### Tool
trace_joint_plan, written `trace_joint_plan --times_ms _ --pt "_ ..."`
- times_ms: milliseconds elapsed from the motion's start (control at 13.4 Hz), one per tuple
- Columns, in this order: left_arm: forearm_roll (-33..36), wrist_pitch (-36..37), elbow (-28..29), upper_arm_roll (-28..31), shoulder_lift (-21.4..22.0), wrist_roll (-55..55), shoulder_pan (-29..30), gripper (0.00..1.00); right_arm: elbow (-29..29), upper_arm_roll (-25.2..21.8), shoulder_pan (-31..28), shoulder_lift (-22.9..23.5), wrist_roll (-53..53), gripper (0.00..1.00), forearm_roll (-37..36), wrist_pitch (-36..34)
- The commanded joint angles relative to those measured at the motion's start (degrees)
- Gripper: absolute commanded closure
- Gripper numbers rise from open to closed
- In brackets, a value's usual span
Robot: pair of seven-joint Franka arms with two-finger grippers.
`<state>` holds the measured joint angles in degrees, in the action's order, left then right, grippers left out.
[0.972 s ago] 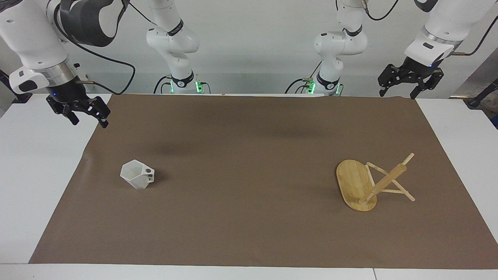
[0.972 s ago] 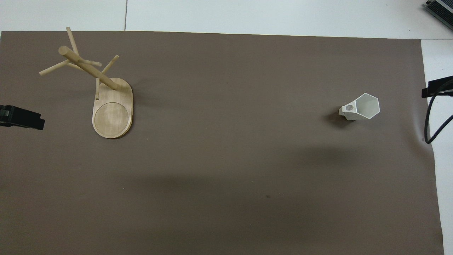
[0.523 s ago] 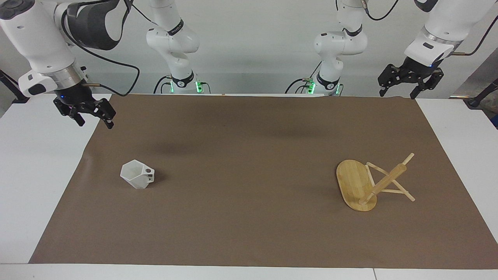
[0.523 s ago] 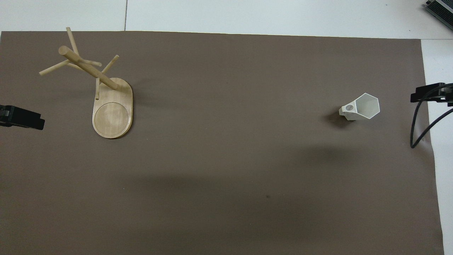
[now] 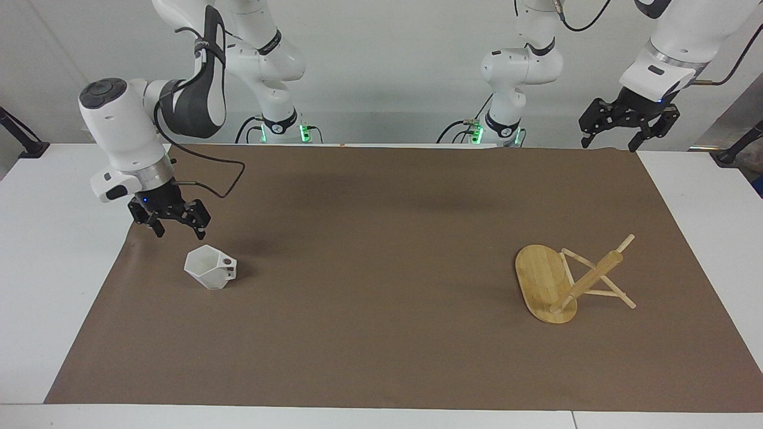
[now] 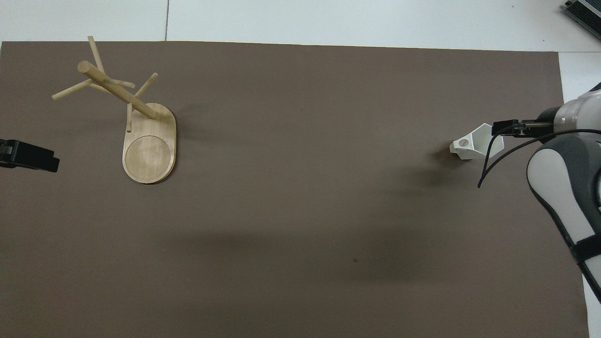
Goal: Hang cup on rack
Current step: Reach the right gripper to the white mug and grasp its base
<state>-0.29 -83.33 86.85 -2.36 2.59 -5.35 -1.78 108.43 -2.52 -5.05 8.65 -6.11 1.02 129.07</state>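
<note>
Facing view shows it best: the right gripper (image 5: 173, 223) has dropped down from its spot up by the mat's corner a second ago and now hangs just above the cup (image 5: 210, 268), on the robots' side of it; fingers spread, holding nothing, not touching yet. So the reach for the cup looks underway, grasp not made.

Left gripper (image 5: 627, 122) hasn't budged; parked high over the mat's edge at its own end, fingers spread and empty, just waiting.

Going outward from the robots: the cup sits upright on the brown mat (image 5: 381, 238) toward the right arm's end, handle with the round hole pointing toward the middle of the table; same place as before. The rack (image 5: 566, 280) stands toward the left arm's end, a touch farther from the robots, well apart from the cup; untouched, its pegs sticking out free.

Room-wise: the cup is near the mat's side edge, with white table (image 5: 53, 268) just beside it; between cup and rack the mat is wide open, so the carry across looks easy.
</note>
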Motion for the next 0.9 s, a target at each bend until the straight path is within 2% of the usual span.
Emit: trace_joint_plan --times_ms 0,374,822 --pt "0.20 -0.16 1.48 -0.36 1.28 0.16 0.73 0.00 -0.07 0.15 -0.75 2.50 -5.13 0.00 -0.05 5.12" --pt "0.20 -0.07 1.48 -0.36 1.19 0.16 0.73 0.00 0.11 0.15 -0.84 6.20 -5.67 0.00 -0.05 8.48" --pt "0.20 -0.16 1.48 -0.36 1.28 0.16 0.73 0.00 2.13 0.15 -2.42 7.26 -8.74 0.02 -0.05 8.48"
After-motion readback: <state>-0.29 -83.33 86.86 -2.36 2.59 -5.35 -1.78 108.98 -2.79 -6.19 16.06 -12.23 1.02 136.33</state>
